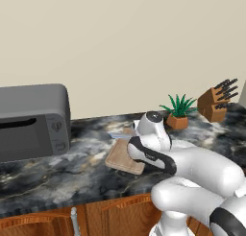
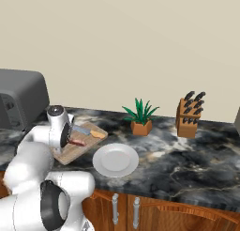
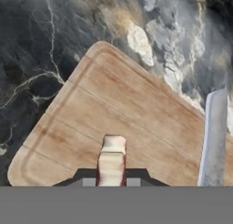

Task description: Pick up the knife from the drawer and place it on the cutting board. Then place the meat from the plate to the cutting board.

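The gripper (image 3: 111,175) is pinched tight on the meat (image 3: 112,161), holding it just over the cutting board (image 3: 113,109). The knife (image 2: 89,131) lies on the board's far side. The white plate (image 2: 116,160) sits just beside the board on the dark counter (image 2: 187,159).

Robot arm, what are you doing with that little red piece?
The robot's gripper is shut on the meat and holds it over the cutting board. The knife already lies on the board, its blade beside the meat. The white plate sits bare on the dark marble counter next to the board, so the meat has left it. Whether the meat already touches the board is hard to tell.
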Motion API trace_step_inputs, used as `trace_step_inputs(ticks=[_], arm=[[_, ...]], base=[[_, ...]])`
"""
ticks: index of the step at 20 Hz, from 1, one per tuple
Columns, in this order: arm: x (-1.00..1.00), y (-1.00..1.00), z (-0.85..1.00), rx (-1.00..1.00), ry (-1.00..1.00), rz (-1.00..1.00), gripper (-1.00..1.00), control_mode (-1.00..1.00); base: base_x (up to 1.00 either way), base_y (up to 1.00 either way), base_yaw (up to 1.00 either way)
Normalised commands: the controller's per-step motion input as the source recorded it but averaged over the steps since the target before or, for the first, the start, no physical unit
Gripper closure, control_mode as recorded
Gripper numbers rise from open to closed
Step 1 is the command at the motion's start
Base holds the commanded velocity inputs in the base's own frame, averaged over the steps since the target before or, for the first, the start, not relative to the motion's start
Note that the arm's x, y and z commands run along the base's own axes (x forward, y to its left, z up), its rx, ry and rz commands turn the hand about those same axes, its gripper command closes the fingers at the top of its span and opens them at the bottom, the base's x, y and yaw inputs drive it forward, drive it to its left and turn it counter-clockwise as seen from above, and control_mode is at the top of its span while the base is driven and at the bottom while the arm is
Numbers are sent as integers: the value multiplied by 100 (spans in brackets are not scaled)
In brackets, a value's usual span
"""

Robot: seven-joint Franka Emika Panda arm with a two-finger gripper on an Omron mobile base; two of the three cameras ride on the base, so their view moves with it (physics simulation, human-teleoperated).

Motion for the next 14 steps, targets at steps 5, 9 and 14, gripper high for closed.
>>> trace_step_inputs(ticks=[5,9,14], arm=[[45,25,-17,0,8,7,100,-100],[47,26,-9,0,10,6,100,-100],[28,19,-16,0,5,2,100,-100]], base=[[0,0,0],[0,0,0],[0,0,0]])
